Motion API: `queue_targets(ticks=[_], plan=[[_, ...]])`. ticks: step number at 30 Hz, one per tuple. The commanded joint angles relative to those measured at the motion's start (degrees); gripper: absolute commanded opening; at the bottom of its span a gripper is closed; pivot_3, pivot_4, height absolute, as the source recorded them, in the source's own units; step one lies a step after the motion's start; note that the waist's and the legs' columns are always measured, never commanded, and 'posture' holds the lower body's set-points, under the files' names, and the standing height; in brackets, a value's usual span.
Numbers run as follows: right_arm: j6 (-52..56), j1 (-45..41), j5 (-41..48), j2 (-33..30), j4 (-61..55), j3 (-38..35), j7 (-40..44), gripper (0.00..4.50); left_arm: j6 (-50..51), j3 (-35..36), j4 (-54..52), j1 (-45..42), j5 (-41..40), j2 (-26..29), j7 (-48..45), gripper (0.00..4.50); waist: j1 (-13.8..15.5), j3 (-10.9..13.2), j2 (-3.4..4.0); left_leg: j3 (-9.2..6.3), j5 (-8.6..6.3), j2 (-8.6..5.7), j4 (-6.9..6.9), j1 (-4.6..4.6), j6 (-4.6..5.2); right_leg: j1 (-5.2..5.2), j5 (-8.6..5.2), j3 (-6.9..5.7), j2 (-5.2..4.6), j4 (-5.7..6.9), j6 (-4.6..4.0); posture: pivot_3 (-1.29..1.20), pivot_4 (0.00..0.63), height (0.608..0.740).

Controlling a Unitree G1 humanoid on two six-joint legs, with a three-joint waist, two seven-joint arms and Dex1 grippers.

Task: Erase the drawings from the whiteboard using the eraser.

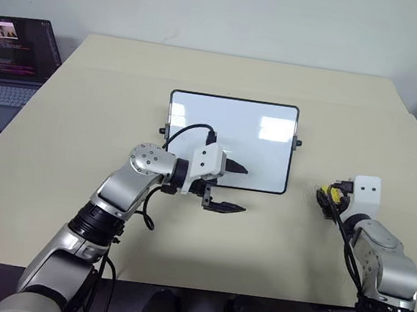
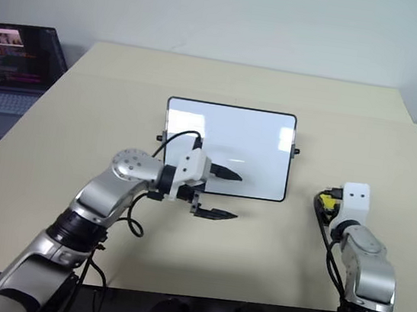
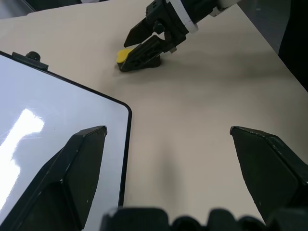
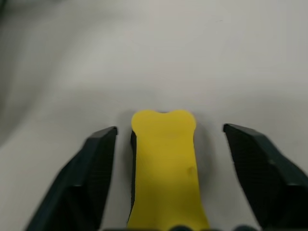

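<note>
The whiteboard [image 1: 260,141] lies flat mid-table, black-framed, its face plain white with glare patches; no drawings are in view. My left gripper [image 1: 232,187] hovers open at the board's near edge, one finger over the white face and the other over the table, nothing between them. The yellow eraser [image 4: 163,163] rests on the table to the board's right. My right gripper [image 4: 168,137] is open, its fingers standing apart on either side of the eraser without touching it. In the left wrist view the eraser [image 3: 125,55] peeks out from between the right gripper's fingers [image 3: 144,54].
The beige table [image 1: 84,109] has broad bare areas around the board. An open laptop [image 1: 9,60] sits off the table's far left corner. The table's near edge runs just below both arms.
</note>
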Motion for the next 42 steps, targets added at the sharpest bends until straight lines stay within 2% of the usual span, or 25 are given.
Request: queue_targets(ticks=[1,6,9,14,19,24,26,28,34,39,42], plan=[[-3.0,0.0,1.7,0.1,-5.6,-1.5,-0.6,4.49,1.4,4.2,-4.7,2.0,-2.1,1.0,2.1,4.50,0.0,0.0,0.01,-0.01,0.00,0.01,0.00,0.00,0.00,0.00,0.00,-0.01,0.00,0.00,0.00,0.00,0.150,0.740],[-7.8,0.2,4.4,0.2,-12.5,1.7,2.3,4.49,6.4,12.8,-11.8,7.8,-6.3,2.7,8.2,4.50,-0.1,0.0,0.03,-0.03,0.00,0.05,0.01,0.00,0.00,-0.01,0.00,-0.02,0.00,0.02,0.01,0.00,0.150,0.740],[-8.8,2.3,5.5,0.0,-15.7,4.5,3.9,4.49,10.7,19.2,-16.9,12.2,-9.2,1.7,14.9,4.50,0.0,0.0,0.03,-0.05,0.00,0.09,0.00,0.01,0.00,0.00,-0.01,-0.03,-0.08,0.02,0.01,0.00,0.150,0.740],[-13.1,10.4,6.2,1.3,-20.9,10.0,5.5,4.49,18.3,28.7,-29.7,27.2,-14.5,-2.8,27.9,4.50,0.1,0.0,0.02,-0.06,-0.03,0.06,-0.02,-0.02,-0.03,0.03,-0.03,-0.06,-0.36,-0.10,0.05,0.00,0.150,0.740],[-28.0,19.0,2.5,4.3,-17.8,13.4,3.9,4.49,17.1,30.2,-37.7,40.2,-13.1,-9.9,38.5,4.50,0.3,-0.1,-0.09,-0.04,-0.05,-0.05,0.03,0.05,-0.06,0.15,0.00,-0.07,-0.52,-0.13,0.16,0.00,0.150,0.740],[-33.2,22.8,7.3,7.0,-16.0,12.0,6.5,4.49,12.0,31.9,-36.1,42.8,-7.3,-13.4,46.7,4.50,0.4,-0.1,-0.09,-0.08,-0.03,-0.03,0.06,0.21,-0.04,0.29,-0.02,-0.10,-0.47,-0.12,0.26,0.00,0.150,0.740],[-34.9,23.0,7.8,7.3,-14.7,11.4,6.4,4.49,10.0,32.7,-35.0,43.0,-5.5,-13.5,48.4,4.50,0.4,-0.1,-0.06,-0.07,-0.02,-0.01,0.06,0.56,-0.03,0.66,-0.07,-0.09,-0.43,-0.20,0.38,0.00,0.150,0.740],[-35.8,22.9,8.3,7.5,-13.9,11.1,6.3,4.49,8.9,33.7,-34.4,42.9,-4.9,-13.9,50.0,4.50,0.3,-0.1,-0.06,-0.06,-0.04,0.01,0.00,1.03,-0.03,1.11,-0.11,-0.08,-0.43,-0.36,0.40,0.00,0.150,0.740],[-36.1,23.7,10.5,5.6,-14.0,10.1,7.9,4.49,6.2,33.0,-34.8,43.3,-1.5,-16.6,55.3,4.50,0.4,-0.1,-0.06,-0.05,-0.06,0.00,-0.06,0.88,-0.03,1.12,-0.01,-0.08,-0.43,-0.65,0.37,0.00,0.150,0.740],[-34.0,27.1,11.6,4.3,-18.6,10.5,7.5,4.49,6.4,31.6,-36.7,48.9,-0.7,-17.5,55.8,4.50,0.3,-0.1,-0.06,-0.02,-0.20,0.00,-0.07,0.83,-0.01,1.10,0.01,-0.05,-0.46,-0.71,0.28,0.00,0.150,0.740],[-31.4,27.0,12.5,2.8,-20.3,10.2,7.4,4.49,6.5,31.7,-36.5,49.3,0.5,-17.8,57.7,4.50,0.3,-0.1,-0.07,-0.03,-0.24,0.01,-0.07,0.80,-0.03,1.06,-0.05,-0.06,-0.46,-0.70,0.33,0.00,0.150,0.740]])
